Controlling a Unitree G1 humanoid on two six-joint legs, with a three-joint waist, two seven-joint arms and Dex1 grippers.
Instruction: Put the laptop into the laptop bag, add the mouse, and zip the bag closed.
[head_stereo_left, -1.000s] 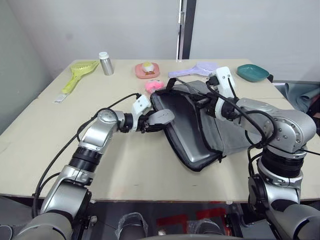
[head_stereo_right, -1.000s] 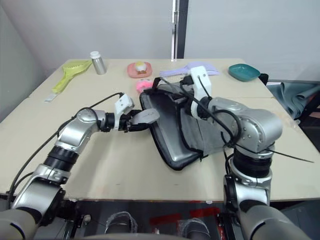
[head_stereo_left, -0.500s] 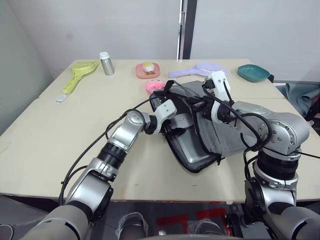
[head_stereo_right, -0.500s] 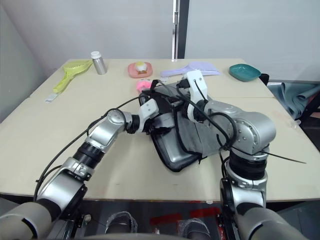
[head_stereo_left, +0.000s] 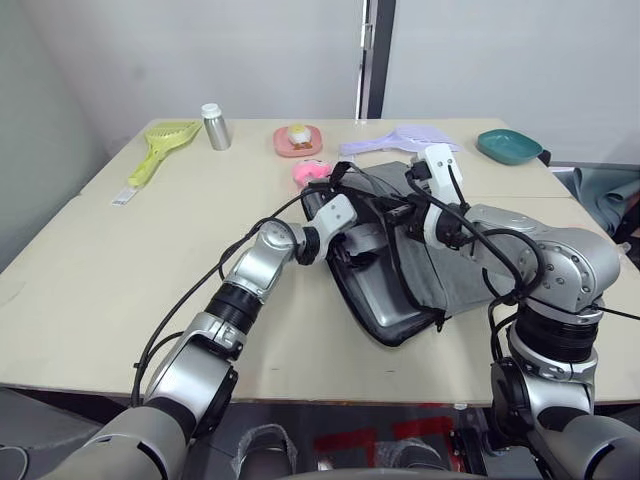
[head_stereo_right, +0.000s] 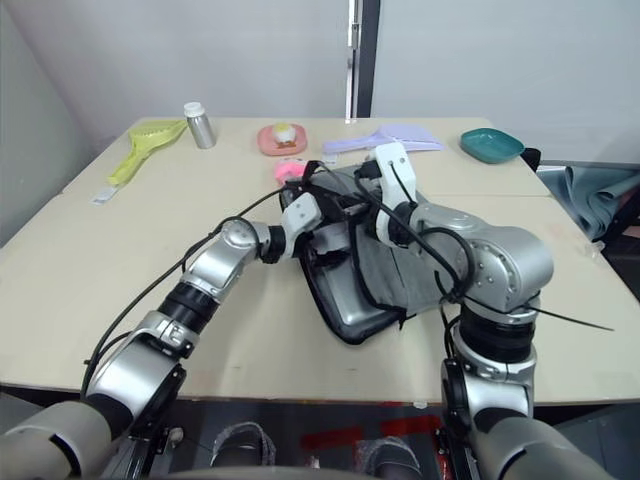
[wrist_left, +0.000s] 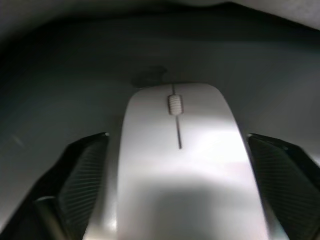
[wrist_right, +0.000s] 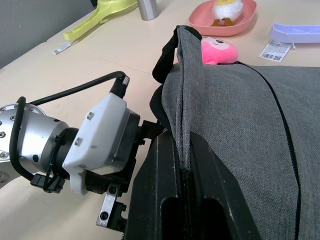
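The left tool (wrist_left: 177, 220) has gone into the laptop bag (head_stereo_left: 470, 270) and is releasing the mouse (wrist_left: 178, 165) — the right tool (wrist_right: 182, 210) pinches the flap up — zipping comes next.

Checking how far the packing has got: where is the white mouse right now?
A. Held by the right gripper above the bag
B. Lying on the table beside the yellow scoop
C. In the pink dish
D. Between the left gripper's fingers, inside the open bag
D: the left wrist view shows the mouse between the left gripper's black fingers, within the laptop bag's dark interior.
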